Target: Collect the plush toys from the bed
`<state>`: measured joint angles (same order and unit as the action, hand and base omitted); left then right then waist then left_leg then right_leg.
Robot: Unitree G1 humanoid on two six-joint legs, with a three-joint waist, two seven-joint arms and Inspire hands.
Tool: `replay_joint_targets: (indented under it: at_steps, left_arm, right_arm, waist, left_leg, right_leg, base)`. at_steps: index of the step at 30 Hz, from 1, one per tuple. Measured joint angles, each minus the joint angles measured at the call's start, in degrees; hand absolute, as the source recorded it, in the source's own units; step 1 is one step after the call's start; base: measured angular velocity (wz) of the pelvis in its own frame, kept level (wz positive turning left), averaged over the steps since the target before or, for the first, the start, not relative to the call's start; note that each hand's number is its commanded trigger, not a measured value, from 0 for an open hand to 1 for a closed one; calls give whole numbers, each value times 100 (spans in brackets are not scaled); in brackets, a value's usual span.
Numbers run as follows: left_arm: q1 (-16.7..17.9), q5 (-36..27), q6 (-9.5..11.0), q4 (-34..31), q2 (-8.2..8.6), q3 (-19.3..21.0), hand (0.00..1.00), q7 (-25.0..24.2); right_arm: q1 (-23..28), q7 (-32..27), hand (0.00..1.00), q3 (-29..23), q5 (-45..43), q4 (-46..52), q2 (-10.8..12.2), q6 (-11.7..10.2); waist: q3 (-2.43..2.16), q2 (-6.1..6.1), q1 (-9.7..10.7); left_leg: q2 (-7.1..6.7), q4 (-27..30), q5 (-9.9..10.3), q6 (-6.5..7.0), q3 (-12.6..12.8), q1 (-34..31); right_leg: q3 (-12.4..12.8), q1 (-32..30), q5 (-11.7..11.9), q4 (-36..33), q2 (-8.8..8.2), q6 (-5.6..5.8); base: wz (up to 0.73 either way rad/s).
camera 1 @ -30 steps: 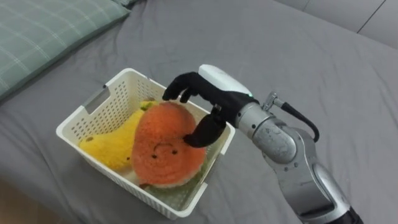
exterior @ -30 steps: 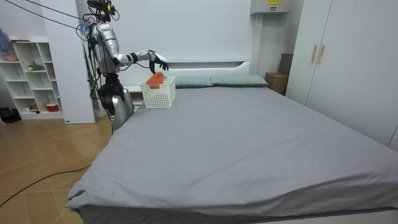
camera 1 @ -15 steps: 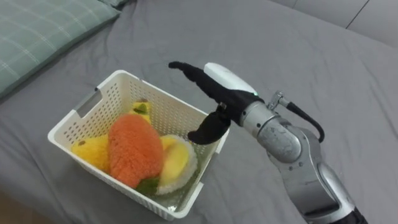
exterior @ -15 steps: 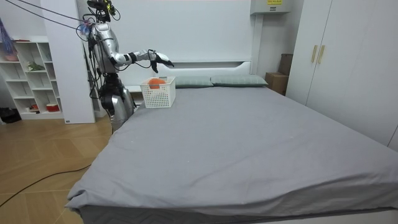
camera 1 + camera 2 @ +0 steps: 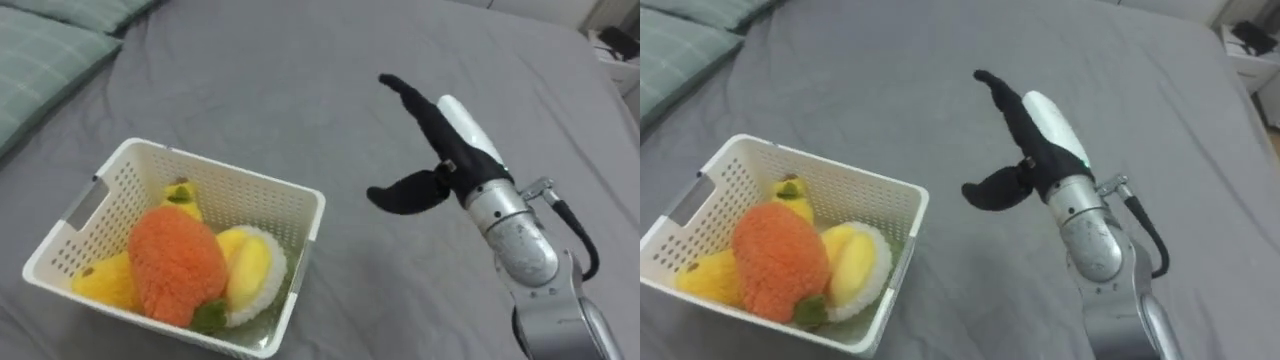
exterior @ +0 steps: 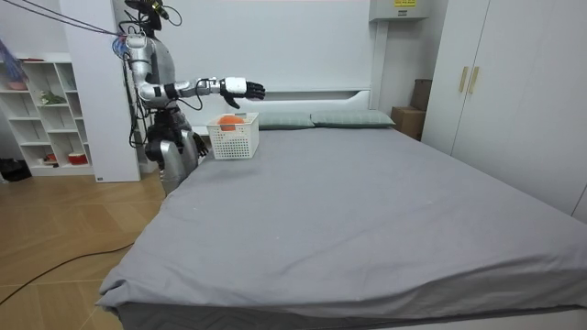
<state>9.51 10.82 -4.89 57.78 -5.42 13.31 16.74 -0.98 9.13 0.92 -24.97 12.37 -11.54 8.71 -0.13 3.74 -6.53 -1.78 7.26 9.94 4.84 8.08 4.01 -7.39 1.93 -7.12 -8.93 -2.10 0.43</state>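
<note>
White basket sits near the bed's head-end corner w/ plush toys inside, 1 orange toy on top. Right hand hangs over bare sheet beside it, fingers straight, holding nothing. Prob best: stay clear of the rim, scan the bed for leftovers.

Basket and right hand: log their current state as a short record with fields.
basket: white, perforated, standing on the grey bed
contents: orange plush toy in the middle, yellow plush toys on both sides of it
right hand: open, holding nothing, in the air to the right of the basket, not touching it
pillow: green checked, beyond the basket at upper left
</note>
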Motion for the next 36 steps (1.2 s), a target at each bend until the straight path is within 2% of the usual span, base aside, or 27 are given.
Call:
replay_joint_targets:
  at_steps: [2,5,7,9,10,13,15,16,19,20,25,27,30,31,33,36]
  left_arm:
    - [38,-3,-1,50,0,112,0,4]
    - [171,-4,-7,73,-6,107,0,2]
    - [243,-3,-7,72,-9,133,0,1]
    - [335,-7,-7,72,-12,179,0,1]
    - [364,-7,-7,70,-11,179,0,1]
    - [479,-254,-7,81,-20,166,0,44]
    - [489,-387,-7,178,-32,183,0,68]
    - [504,-400,-7,222,-41,220,0,91]
    - [518,-398,-21,283,-68,217,0,220]
    - [530,-402,-56,284,-61,212,0,276]
    - [542,-486,-118,287,-55,212,0,301]
    - [554,-495,-137,287,-36,215,0,298]
    - [564,-493,-137,283,-35,223,0,288]
    - [565,-493,-137,286,-35,217,0,289]
    - [563,-517,-127,312,-37,224,0,294]
    - [568,-509,-104,316,-38,246,0,272]
  right_arm:
    - [95,-133,0,-306,267,0,-2,0]
    - [195,-459,0,-720,763,-28,-2,-1]
    - [292,-612,0,-913,913,-32,1,-17]
    - [458,-791,0,-1180,1117,-97,0,-125]
    - [514,-844,0,-1253,1188,-97,1,-125]
    - [629,-1158,0,-1465,1683,-222,2,-131]
    - [682,-1313,0,-1578,1882,-359,2,-147]
    - [697,-1453,0,-1618,2025,-543,2,-225]
    - [1015,-1802,0,-1625,2276,-905,17,-275]
    - [1108,-1906,0,-1624,2420,-1111,14,-305]
    - [1361,-2171,0,-1640,2718,-2429,86,-372]
    - [1437,-2288,0,-1660,2739,-3162,237,-393]
    - [1539,-2332,0,-1663,2951,-3965,251,-424]
    - [1543,-2360,0,-1676,3029,-4482,253,-479]
    - [1548,-2397,0,-1666,3255,-5610,254,-616]
    - [1551,-2388,0,-1680,3349,-6714,263,-620]
  waist:
    - [-2,-9,58]
    - [-3,-6,324]
    - [-3,-5,355]
    - [-6,1,536]
    - [-5,-1,565]
    - [16,5,778]
    - [19,2,798]
    - [19,12,827]
    - [11,56,861]
    - [25,34,896]
    - [25,-4,952]
    - [5,-19,990]
    - [2,-37,989]
    - [17,-51,1010]
    - [9,-52,1002]
    - [4,-58,950]
  left_leg:
    - [36,-12,17,-24,126,63]
    - [67,-5,36,-41,199,81]
    - [103,21,70,-60,315,95]
    - [114,41,76,-63,365,73]
    - [115,39,77,-62,390,79]
    - [126,13,84,-68,470,143]
    - [152,11,126,-80,565,184]
    - [169,19,148,-90,608,204]
    - [200,26,167,-116,670,235]
    - [207,29,174,-120,676,233]
    - [218,23,185,-127,688,244]
    - [218,26,185,-127,688,229]
    - [217,9,186,-127,677,233]
    - [218,5,188,-129,654,230]
    - [216,20,205,-134,610,250]
    - [210,40,213,-144,603,259]
  right_leg:
    - [108,13,11,-5,37,-18]
    - [127,-6,19,-39,64,-32]
    - [177,-84,34,-84,99,-55]
    - [215,-80,42,-90,115,-68]
    - [231,-84,42,-91,117,-68]
    - [300,-90,46,-97,142,-72]
    - [403,-87,50,-102,161,-78]
    - [446,-79,61,-98,188,-86]
    - [506,-77,70,-96,224,-100]
    - [508,-73,72,-86,226,-103]
    - [542,-71,71,-81,240,-104]
    - [525,-71,71,-82,239,-104]
    - [510,-49,70,-74,237,-105]
    - [482,-1,67,-63,233,-107]
    - [443,22,43,-69,225,-114]
    - [445,23,5,-77,219,-119]
  base:
    - [-28]
    - [-17]
    - [-31]
    - [-13]
    - [-11]
    - [-15]
    - [-24]
    - [-20]
    - [-14]
    - [-3]
    - [0]
    - [0]
    - [2]
    - [8]
    - [10]
    - [1]
